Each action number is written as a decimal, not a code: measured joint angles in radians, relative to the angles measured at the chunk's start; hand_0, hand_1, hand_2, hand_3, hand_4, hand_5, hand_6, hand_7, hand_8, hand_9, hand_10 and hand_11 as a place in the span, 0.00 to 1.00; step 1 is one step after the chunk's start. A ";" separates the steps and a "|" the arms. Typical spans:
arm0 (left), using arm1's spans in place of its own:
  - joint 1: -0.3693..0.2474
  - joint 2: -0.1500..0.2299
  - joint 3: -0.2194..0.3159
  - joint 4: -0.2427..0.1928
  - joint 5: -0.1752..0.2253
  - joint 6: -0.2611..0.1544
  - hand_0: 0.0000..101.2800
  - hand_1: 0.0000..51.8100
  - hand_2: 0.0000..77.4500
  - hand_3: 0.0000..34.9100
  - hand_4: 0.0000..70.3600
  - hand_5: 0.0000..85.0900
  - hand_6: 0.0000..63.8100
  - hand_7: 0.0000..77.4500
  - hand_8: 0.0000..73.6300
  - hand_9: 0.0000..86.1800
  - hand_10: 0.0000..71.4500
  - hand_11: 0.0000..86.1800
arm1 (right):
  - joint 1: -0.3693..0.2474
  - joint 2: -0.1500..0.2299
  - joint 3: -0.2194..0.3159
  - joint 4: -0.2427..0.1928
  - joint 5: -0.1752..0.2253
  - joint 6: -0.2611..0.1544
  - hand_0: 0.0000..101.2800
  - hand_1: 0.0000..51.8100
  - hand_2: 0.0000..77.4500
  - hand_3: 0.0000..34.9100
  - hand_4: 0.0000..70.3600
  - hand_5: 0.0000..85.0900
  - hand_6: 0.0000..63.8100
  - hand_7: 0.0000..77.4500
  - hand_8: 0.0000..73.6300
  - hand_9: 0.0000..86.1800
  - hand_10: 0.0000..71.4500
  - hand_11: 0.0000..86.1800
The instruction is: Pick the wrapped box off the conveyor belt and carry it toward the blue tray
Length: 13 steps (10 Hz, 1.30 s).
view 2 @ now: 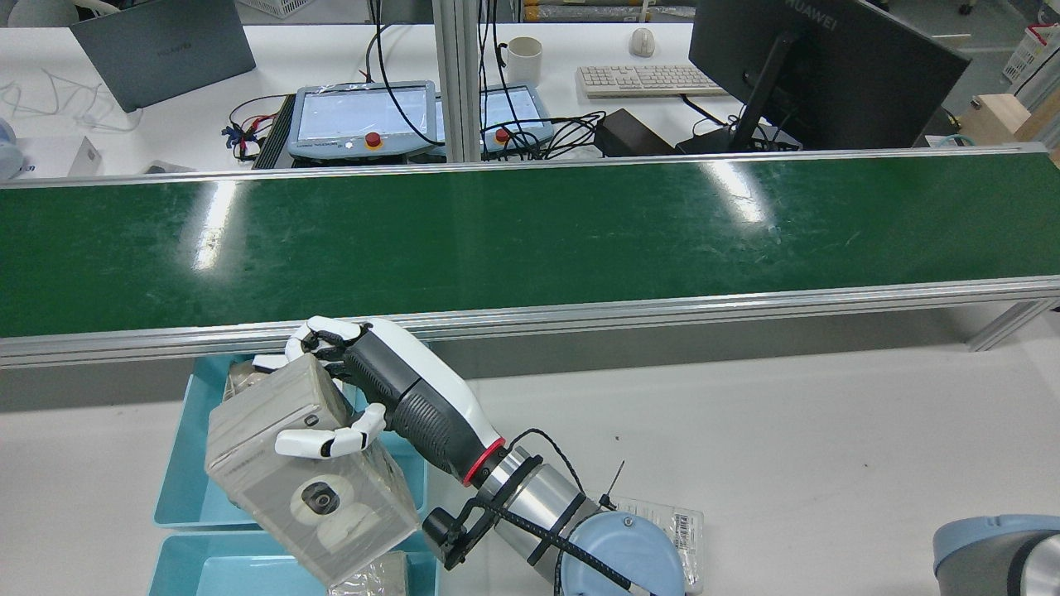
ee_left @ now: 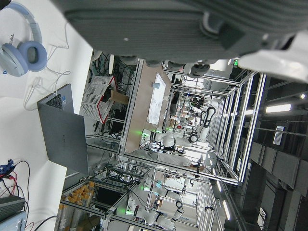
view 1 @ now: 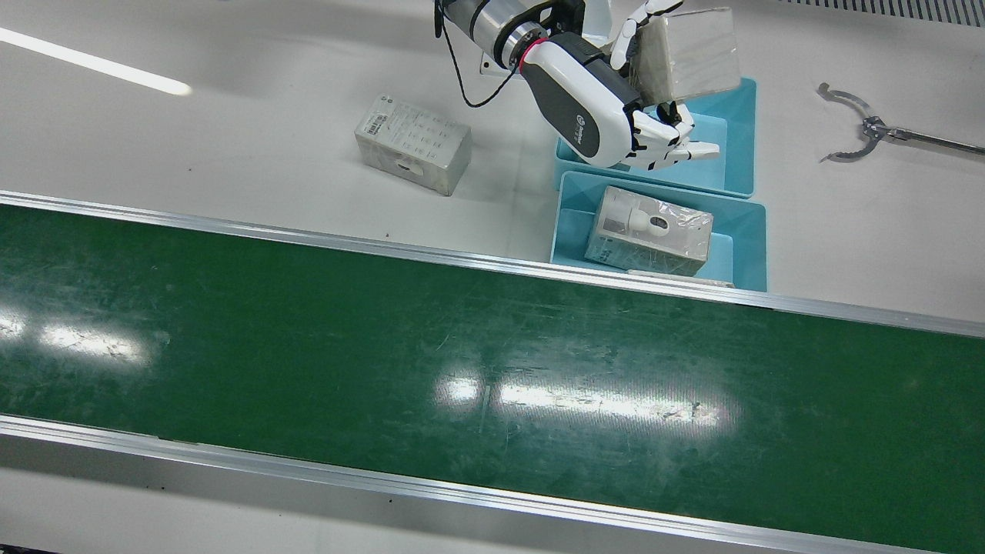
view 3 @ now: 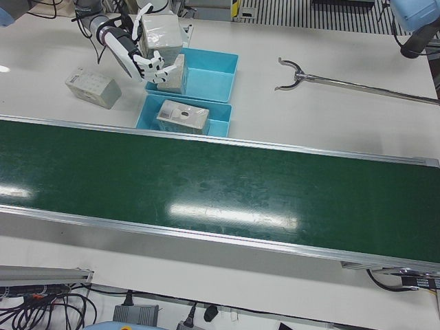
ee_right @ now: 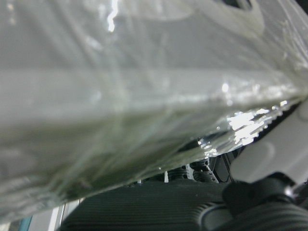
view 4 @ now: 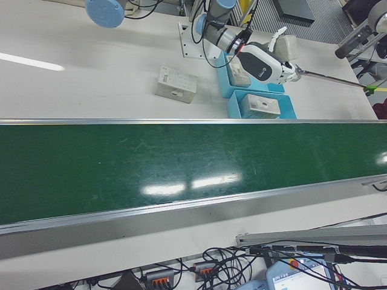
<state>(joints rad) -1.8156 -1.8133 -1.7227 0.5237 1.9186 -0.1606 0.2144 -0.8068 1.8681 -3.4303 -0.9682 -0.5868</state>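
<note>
Crinkled plastic of the wrapped box fills the right hand view, pressed against the dark palm along the bottom edge. At the top centre of the front view, the right hand is clamped around this box, holding it tilted in the air over the farther blue tray. The nearer tray, just beside the conveyor belt, holds a second box. A third box lies on the tabletop, upper left. The left hand is open and empty.
</note>
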 joint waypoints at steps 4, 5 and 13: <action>0.000 0.000 0.000 0.000 0.000 0.000 0.00 0.00 0.01 0.00 0.00 0.01 0.00 0.00 0.00 0.00 0.00 0.00 | -0.014 -0.010 0.010 0.011 -0.004 0.001 0.44 0.00 0.31 0.00 0.22 0.73 0.65 0.87 0.13 0.27 0.08 0.15; 0.000 0.000 0.000 0.000 0.000 0.000 0.00 0.00 0.01 0.00 0.00 0.01 0.00 0.00 0.00 0.00 0.00 0.00 | -0.015 -0.011 0.011 0.011 -0.005 0.001 0.46 0.01 0.23 0.00 0.13 0.47 0.65 0.87 0.01 0.03 0.03 0.06; 0.000 0.000 0.000 0.000 0.000 0.000 0.00 0.00 0.01 0.00 0.00 0.01 0.00 0.00 0.00 0.00 0.00 0.00 | -0.015 -0.039 0.034 0.011 0.005 0.010 0.45 0.16 0.20 0.53 0.04 0.07 0.13 0.25 0.00 0.01 0.05 0.06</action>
<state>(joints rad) -1.8156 -1.8133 -1.7227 0.5237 1.9186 -0.1606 0.1993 -0.8454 1.9019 -3.4194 -0.9631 -0.5764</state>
